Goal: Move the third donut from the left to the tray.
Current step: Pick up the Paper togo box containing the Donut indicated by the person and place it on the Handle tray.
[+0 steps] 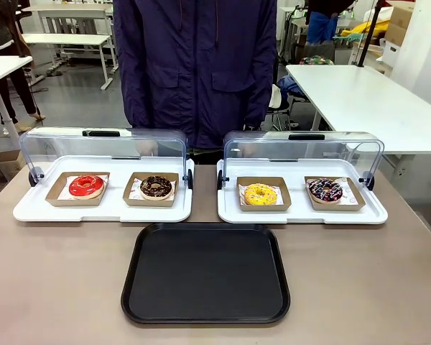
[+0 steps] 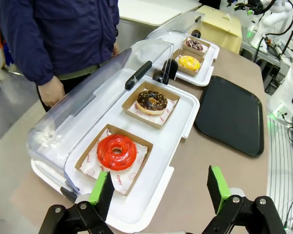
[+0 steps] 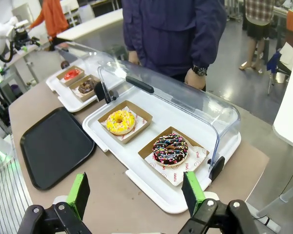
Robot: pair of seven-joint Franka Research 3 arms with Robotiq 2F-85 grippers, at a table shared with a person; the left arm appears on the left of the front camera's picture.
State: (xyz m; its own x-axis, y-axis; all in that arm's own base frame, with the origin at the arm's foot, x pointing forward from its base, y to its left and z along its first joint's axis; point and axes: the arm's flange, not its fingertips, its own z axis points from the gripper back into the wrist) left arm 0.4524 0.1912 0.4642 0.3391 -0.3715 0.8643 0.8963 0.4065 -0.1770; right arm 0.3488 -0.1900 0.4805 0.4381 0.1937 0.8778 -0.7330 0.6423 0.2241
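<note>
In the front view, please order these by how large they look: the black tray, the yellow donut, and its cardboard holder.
1. black tray
2. cardboard holder
3. yellow donut
The last two sit farther from the camera, but the differences are clear.

Matt blk plastic tray [image 1: 205, 277], glossy-iced donut [image 1: 260, 194] in brown cardboard holder [image 1: 282, 204], clear plastic lids [image 1: 302, 149].

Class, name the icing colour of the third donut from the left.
The third donut is bright yellow, sprinkled; right wrist view shows it best.
</note>
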